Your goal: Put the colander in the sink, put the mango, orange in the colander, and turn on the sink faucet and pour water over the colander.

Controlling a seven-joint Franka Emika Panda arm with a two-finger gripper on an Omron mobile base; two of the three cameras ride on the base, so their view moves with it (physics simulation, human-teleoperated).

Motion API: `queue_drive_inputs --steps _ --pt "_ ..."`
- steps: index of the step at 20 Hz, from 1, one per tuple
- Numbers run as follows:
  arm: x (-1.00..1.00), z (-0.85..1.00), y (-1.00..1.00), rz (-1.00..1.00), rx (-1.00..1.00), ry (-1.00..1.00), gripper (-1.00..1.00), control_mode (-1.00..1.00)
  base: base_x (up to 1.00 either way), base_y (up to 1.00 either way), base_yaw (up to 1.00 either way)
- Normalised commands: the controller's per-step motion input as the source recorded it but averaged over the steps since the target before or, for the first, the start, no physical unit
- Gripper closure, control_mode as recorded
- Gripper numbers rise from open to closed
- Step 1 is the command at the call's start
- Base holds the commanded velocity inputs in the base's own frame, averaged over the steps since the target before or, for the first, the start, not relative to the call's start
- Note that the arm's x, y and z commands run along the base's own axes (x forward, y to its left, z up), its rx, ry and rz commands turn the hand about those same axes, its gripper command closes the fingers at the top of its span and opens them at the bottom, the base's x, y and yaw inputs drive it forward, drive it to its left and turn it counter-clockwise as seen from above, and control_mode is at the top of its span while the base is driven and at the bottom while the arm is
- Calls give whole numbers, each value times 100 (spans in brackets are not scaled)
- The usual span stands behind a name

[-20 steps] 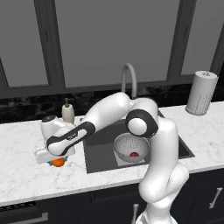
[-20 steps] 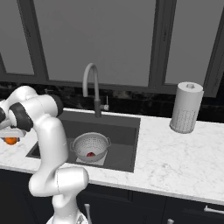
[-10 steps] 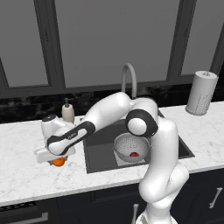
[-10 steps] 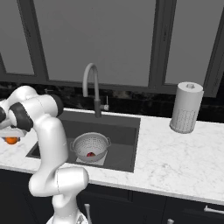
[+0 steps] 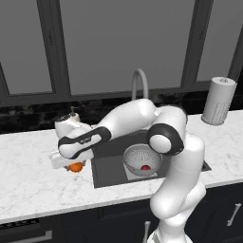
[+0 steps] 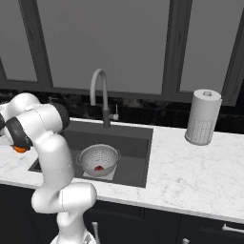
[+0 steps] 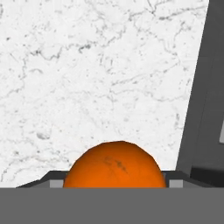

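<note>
- The colander (image 5: pixel 142 160) sits inside the sink (image 5: pixel 109 173), toward the front of the basin, so the first step looks done.
- A small dark red fruit, the mango (image 5: pixel 145 167), lies at the bottom of the colander; in the right base view it shows as a red spot (image 6: pixel 98 167) through the open top. That part of the second step also appears finished.
- The orange (image 5: pixel 75 167) is not yet in the colander. It is held above the white marble surface (image 5: pixel 33 190) just left of the sink's edge, directly under the hand (image 5: pixel 71 165).
- In the hand view the orange (image 7: pixel 114 165) sits low and centred between the two finger tips, with the sink's dark rim running up the right side.
- The hand's fingers stand on either side of the fruit and are pressing on it.
- I judge the step in hand to be carrying the orange to the colander.
- Left to do: carry the orange across to the colander, release it there, then open the sink faucet (image 5: pixel 139 83), which shows no water running.
</note>
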Motion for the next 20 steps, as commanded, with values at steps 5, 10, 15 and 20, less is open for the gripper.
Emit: queue_drive_inputs --steps 5,10,15,20 --pt "0 19 -98 0 1 0 100 -100 0 0 0" --pt "0 0 -100 0 7 0 100 -100 0 0 0" --pt "0 0 -100 0 10 0 100 -100 0 0 0" --pt "12 -2 -100 -1 5 -3 100 -100 0 0 0"
